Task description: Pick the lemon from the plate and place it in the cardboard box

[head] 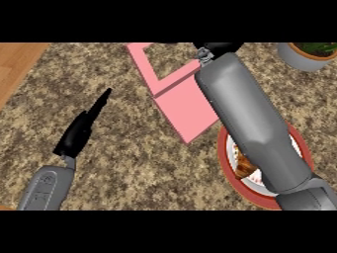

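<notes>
Overhead, the right forearm (255, 126) stretched across the red plate (231, 174), hiding most of it; only some brownish food (245, 163) showed there, and no lemon could be made out. The right hand (216, 48) sat by the pink box (180, 101), its fingers indiscernible. The left hand (80, 131) rested straight-fingered, holding nothing. A potted plant (311, 53) stood in the corner.

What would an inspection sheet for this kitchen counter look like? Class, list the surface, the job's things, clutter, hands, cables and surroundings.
Surface: speckled stone counter.
Job's things: pink box, flaps open; red-rimmed plate mostly under the right forearm; lemon nothing seen.
Clutter: brownish food on the plate.
Hands: left hand open, fingers straight; right hand at the top edge over the box, fingers hidden.
Cables: nothing seen.
Surroundings: potted plant, wooden surface.
</notes>
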Robot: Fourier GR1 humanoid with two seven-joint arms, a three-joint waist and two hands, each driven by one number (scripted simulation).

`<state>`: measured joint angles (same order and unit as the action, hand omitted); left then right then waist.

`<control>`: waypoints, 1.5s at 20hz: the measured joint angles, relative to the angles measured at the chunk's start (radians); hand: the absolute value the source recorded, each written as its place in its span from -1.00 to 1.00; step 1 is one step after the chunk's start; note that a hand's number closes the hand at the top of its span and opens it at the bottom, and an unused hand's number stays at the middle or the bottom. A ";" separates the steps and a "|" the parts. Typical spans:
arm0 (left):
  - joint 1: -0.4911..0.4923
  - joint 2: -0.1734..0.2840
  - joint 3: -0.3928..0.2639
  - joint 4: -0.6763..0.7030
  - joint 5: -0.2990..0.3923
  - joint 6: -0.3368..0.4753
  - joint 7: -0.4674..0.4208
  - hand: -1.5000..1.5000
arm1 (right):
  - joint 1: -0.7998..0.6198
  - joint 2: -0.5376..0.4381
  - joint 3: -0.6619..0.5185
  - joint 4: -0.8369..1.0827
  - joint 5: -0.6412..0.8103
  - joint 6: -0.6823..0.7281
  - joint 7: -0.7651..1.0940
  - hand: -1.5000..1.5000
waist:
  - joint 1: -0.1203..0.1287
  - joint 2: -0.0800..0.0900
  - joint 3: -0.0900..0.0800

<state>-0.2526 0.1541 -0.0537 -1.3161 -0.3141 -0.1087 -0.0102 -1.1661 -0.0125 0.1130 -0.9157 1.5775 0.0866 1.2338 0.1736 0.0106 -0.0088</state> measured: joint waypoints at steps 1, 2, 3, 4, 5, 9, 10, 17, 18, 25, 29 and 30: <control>0.003 0.001 0.001 0.004 -0.002 0.002 -0.003 0.00 | -0.017 0.000 -0.010 0.012 0.006 0.008 0.003 1.00 | -0.004 0.000 0.000; 0.005 0.000 0.002 0.004 -0.004 0.007 -0.005 0.00 | -0.030 0.000 -0.020 0.023 0.009 0.017 0.006 1.00 | -0.009 -0.001 0.001; 0.006 0.005 0.010 0.006 0.000 0.007 -0.007 0.00 | -0.040 0.000 -0.031 0.035 0.011 0.025 0.008 1.00 | -0.015 -0.002 0.001; 0.005 0.010 0.015 0.009 0.001 0.007 -0.005 0.00 | -0.053 0.000 -0.043 0.043 0.012 0.032 0.010 1.00 | -0.022 -0.003 0.001; 0.009 0.007 0.017 0.015 0.000 0.013 -0.008 0.00 | -0.063 0.000 -0.055 0.052 0.013 0.037 0.011 1.00 | -0.030 -0.003 0.002; 0.012 0.010 0.032 0.017 0.003 0.023 -0.005 0.00 | -0.077 0.000 -0.104 0.087 0.013 0.057 0.012 1.00 | -0.055 -0.007 0.003; 0.020 0.013 0.035 0.019 0.003 0.026 -0.010 0.00 | -0.073 0.000 -0.115 0.094 0.010 0.061 0.013 1.00 | -0.061 -0.008 0.003; 0.024 0.016 0.052 0.019 0.013 0.030 -0.013 0.00 | -0.021 0.001 -0.262 0.110 -0.104 0.044 0.016 -1.00 | -0.084 -0.009 0.007; 0.026 0.014 0.052 0.021 0.011 0.033 -0.015 0.00 | -0.004 0.001 -0.274 0.113 -0.135 0.033 0.017 -1.00 | -0.085 -0.008 0.007; 0.012 0.027 0.066 0.041 0.020 0.020 -0.026 0.00 | 0.055 0.000 -0.168 0.091 -0.260 -0.108 -0.005 -1.00 | -0.085 -0.004 0.008; 0.014 0.030 0.070 0.042 0.017 0.026 -0.028 0.00 | 0.061 0.000 -0.135 0.014 -0.231 -0.240 -0.042 -1.00 | -0.091 -0.005 0.009; 0.016 0.032 0.073 0.041 0.021 0.025 -0.029 0.00 | 0.071 0.001 -0.131 -0.008 -0.226 -0.277 -0.049 -1.00 | -0.093 -0.005 0.009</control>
<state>-0.2370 0.1861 0.0196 -1.2756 -0.2935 -0.0835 -0.0392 -1.0953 -0.0117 -0.0177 -0.9233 1.3515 -0.1906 1.1850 0.0803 0.0052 -0.0001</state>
